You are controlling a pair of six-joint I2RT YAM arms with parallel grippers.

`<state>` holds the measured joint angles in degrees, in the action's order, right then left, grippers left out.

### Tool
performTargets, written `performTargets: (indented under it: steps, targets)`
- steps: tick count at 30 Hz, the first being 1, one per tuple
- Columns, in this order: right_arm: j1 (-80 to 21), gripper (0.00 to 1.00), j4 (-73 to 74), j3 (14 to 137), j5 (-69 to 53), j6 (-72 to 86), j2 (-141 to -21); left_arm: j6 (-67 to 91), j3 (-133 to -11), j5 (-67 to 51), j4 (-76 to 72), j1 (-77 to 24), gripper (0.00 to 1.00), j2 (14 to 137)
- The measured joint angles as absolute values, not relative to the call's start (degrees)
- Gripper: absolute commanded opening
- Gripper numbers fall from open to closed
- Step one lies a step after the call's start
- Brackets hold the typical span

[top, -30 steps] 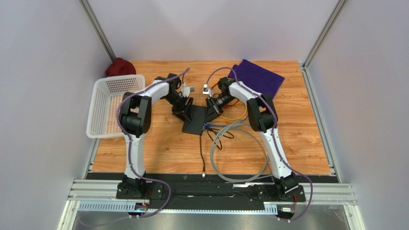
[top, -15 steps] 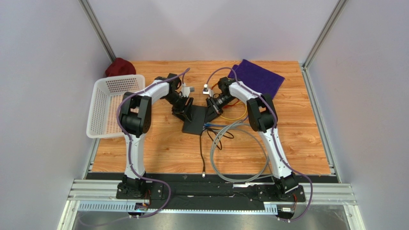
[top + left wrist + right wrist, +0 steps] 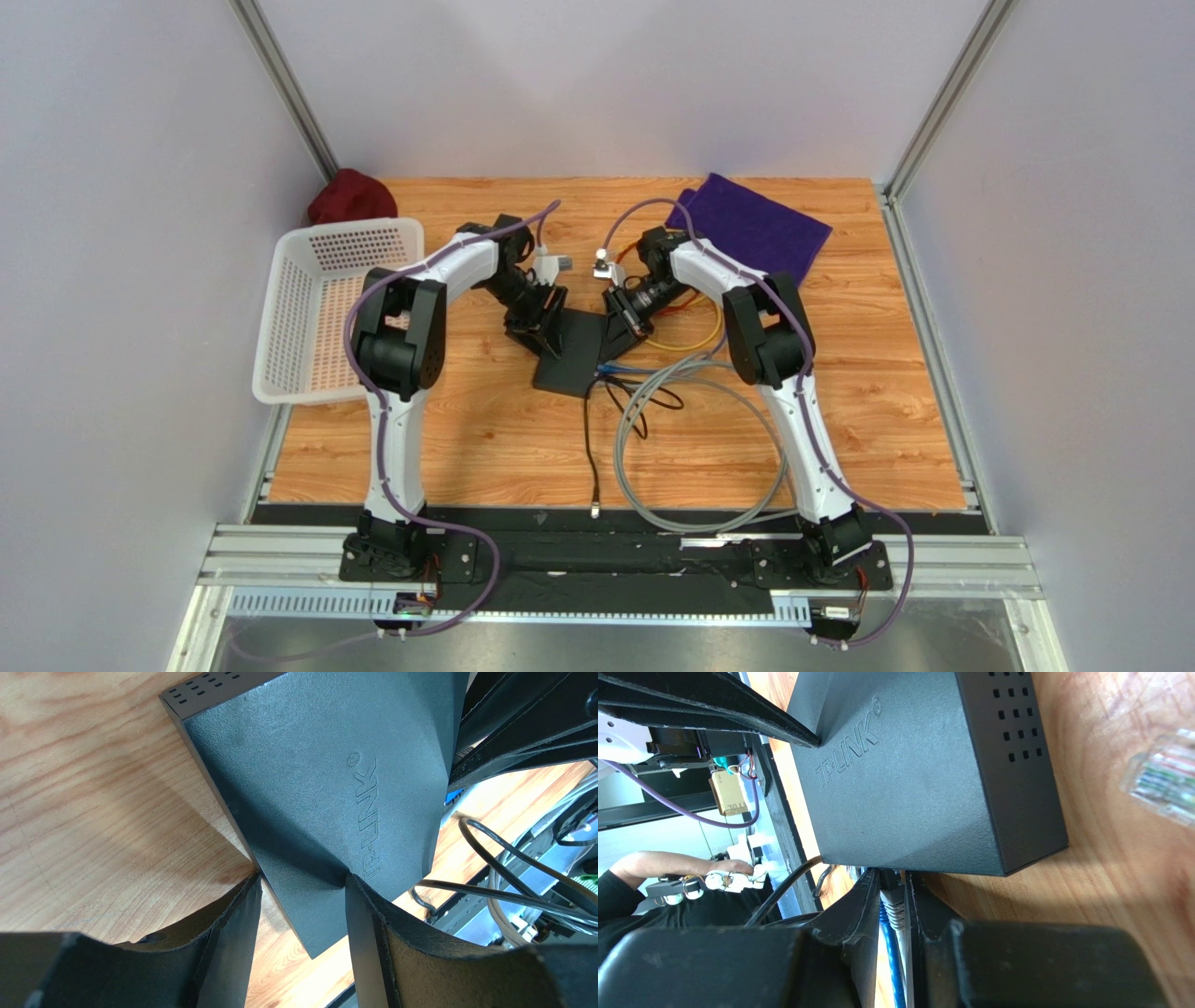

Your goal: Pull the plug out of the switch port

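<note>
The switch (image 3: 571, 360), a flat matte-black box, lies mid-table. Its lettered top fills the left wrist view (image 3: 316, 777) and the right wrist view (image 3: 913, 777). My left gripper (image 3: 537, 332) is open and straddles the switch's left edge (image 3: 302, 876): one fingertip rests on the table against the side, the other on the top. My right gripper (image 3: 619, 336) is at the port side, shut on a grey plug (image 3: 894, 906) that sits in the switch (image 3: 894, 882). A blue cable (image 3: 889, 952) runs between the same fingers.
A white mesh basket (image 3: 351, 231) stands at the left, with a red cloth (image 3: 351, 196) behind it. A purple cloth (image 3: 751, 224) lies at the back right. Grey cable loops (image 3: 701, 462), a yellow cable (image 3: 687, 336) and a black cable (image 3: 595, 448) lie near the switch. A loose clear plug (image 3: 1162, 777) lies on the wood.
My right gripper's fingers have closed in on the grey plug. Both arms have stayed almost where they were.
</note>
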<state>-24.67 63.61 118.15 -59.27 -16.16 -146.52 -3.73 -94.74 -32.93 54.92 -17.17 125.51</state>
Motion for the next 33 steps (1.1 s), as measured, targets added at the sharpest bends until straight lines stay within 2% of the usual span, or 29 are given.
performTargets:
  steps: [33]
  targets:
    - [-24.18, 0.00, 64.25, 115.79, -58.52, -17.61, -144.97, -5.32, -94.94, -32.49, 55.46, -18.00, 0.57, 125.58]
